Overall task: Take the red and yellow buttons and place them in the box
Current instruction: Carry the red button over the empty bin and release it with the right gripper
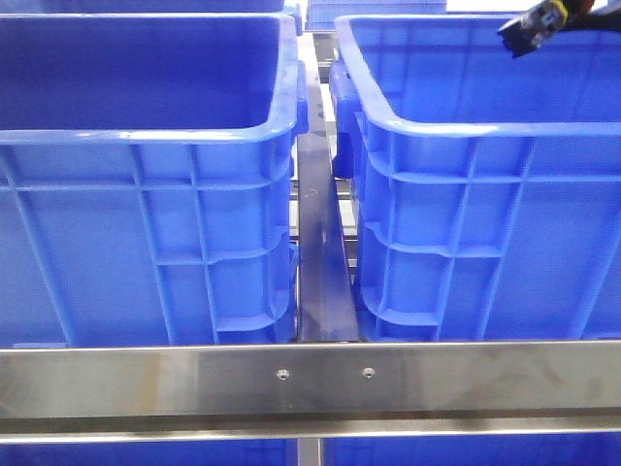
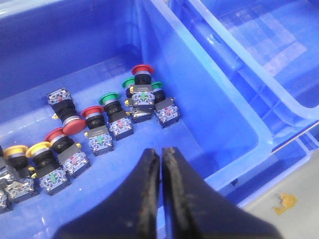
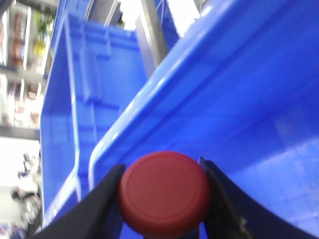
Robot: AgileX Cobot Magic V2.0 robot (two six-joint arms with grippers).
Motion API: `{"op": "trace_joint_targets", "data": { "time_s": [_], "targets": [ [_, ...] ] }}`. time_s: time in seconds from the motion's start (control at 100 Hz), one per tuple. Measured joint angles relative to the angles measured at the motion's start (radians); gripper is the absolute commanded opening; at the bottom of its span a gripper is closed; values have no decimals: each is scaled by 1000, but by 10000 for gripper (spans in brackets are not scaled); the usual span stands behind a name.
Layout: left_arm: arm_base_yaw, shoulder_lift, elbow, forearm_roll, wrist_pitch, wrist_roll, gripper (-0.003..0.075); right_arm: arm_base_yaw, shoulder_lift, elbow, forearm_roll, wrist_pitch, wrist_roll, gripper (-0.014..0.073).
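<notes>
Front view gives us mainly 2 blue crates, the left crate [image 1: 146, 194] and the right crate [image 1: 485, 194], seen from outside, contents hidden. Left wrist view looks into a crate [image 2: 209, 114]: we count 4 red buttons [image 2: 91, 115], 3 green buttons [image 2: 108, 98] and 2 yellow buttons [image 2: 39, 149], clustered on its floor. Our left gripper [image 2: 161, 164] hovers above them, fingers pressed together, empty. Right wrist view shows our right gripper [image 3: 162, 186] clamping 1 red button [image 3: 163, 191] beside a crate wall [image 3: 239, 99].
</notes>
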Motion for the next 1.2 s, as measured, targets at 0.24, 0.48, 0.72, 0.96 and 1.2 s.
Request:
{"op": "trace_joint_targets", "data": {
  "time_s": [0.24,0.48,0.72,0.96,1.2],
  "targets": [
    [0,0,0,-4,0,0,-19,0,113,0,97,-42,0,58],
    [0,0,0,-6,0,0,-19,0,217,2,226,-34,3,58],
    [0,0,0,-8,0,0,-19,38,290,2,247,-34,4,58],
    [0,0,0,-8,0,0,-19,60,300,2,249,-66,39,58],
    [0,0,0,-23,0,0,-19,60,300,2,254,-127,49,58]
  ]
}}
